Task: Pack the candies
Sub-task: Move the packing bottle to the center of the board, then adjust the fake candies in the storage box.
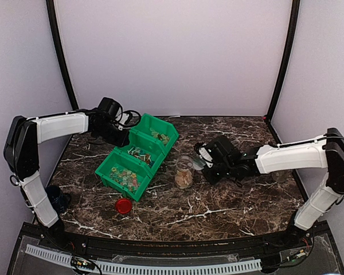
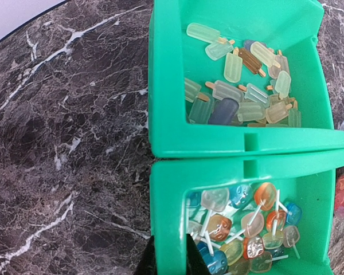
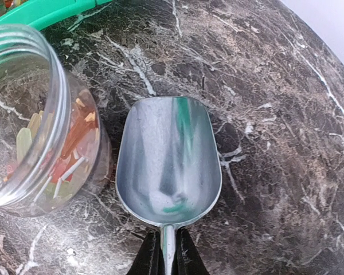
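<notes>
The candies lie in three green bins (image 1: 139,166). The left wrist view shows pale popsicle-shaped candies (image 2: 246,86) in one bin and lollipop-shaped ones (image 2: 246,223) in the bin beside it. My left gripper (image 2: 169,246) (image 1: 121,139) is shut on the side wall of the lollipop bin (image 2: 169,195). A clear open jar (image 1: 184,172) (image 3: 51,114) stands right of the bins, with orange, tan and greenish candies (image 3: 69,149) at its bottom. My right gripper (image 3: 168,243) (image 1: 206,162) is shut on the handle of an empty metal scoop (image 3: 169,154), which hangs just right of the jar.
A round red lid (image 1: 123,205) lies on the marble table (image 1: 229,206) in front of the bins. A dark blue object (image 1: 57,197) sits at the table's left edge by the left arm. Black posts and pale walls close the back and sides.
</notes>
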Action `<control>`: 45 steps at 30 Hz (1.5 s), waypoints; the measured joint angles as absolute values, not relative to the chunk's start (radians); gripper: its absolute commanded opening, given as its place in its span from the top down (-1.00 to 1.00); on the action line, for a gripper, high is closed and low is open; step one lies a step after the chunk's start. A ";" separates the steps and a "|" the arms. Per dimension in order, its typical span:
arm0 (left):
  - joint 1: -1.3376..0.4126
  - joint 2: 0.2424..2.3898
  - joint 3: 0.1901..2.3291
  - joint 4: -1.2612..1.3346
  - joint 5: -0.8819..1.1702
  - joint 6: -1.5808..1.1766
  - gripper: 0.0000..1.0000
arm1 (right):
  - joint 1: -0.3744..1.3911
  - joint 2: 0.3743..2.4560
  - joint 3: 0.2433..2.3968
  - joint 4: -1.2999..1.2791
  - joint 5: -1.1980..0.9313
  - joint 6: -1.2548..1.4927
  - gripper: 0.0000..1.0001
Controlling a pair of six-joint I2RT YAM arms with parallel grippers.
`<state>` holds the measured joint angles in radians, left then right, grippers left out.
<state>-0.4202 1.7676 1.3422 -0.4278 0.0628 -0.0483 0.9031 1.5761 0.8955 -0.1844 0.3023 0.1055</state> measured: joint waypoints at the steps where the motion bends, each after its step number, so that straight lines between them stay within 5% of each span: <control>1: -0.419 1.768 1.342 -0.429 0.066 -0.040 1.00 | 0.902 1.575 0.916 -0.209 0.318 0.095 1.00; 16: -0.419 1.875 1.477 -0.472 0.167 0.118 1.00 | 0.833 1.633 1.467 -0.545 0.246 -0.168 1.00; 45: -0.431 1.979 1.637 -0.484 0.091 0.308 1.00 | 0.725 2.118 2.006 -0.915 0.105 -0.284 1.00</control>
